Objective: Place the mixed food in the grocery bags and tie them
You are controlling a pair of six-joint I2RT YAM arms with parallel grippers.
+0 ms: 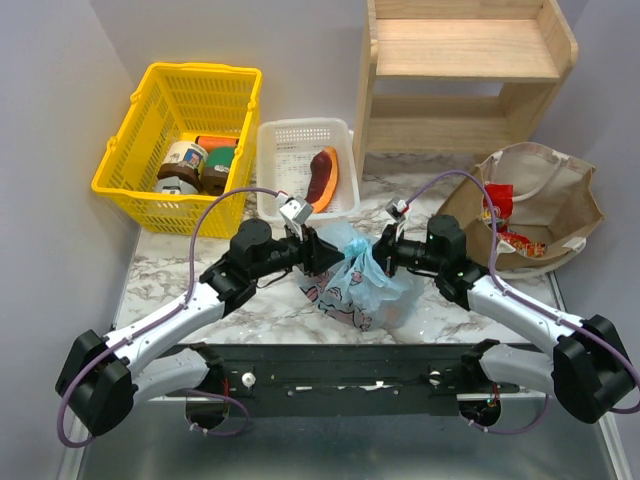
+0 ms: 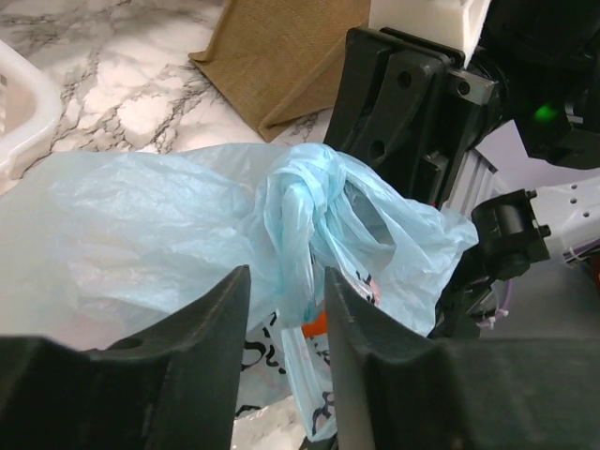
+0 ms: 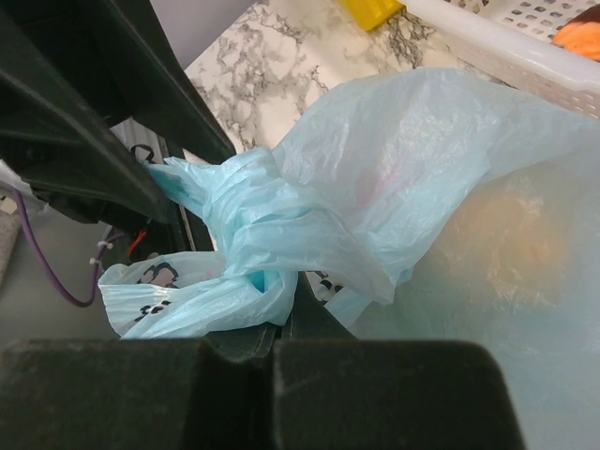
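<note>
The right jaw pinches the knotted blue bag [image 1: 368,283] while the left closes on it; its contents are indistinct.

Plain pale grey walls with a faint lilac tint close the place in. The left wall [image 1: 50,150] runs down the left of the frame and meets the back wall [image 1: 290,40] in a corner at the upper left, and the right wall [image 1: 612,90] shows as a strip at the far right edge. A table [image 1: 160,255], its top patterned like white marble with grey veins, fills the middle. At the upper right, at the table's far side against the back wall, stands a light wooden shelf unit [image 1: 460,50] with two shelves and raised side boards. Along the bottom of the frame lies a dull grey metal surface [image 1: 350,455]. The light is soft and even, and the shadows are faint.
</note>
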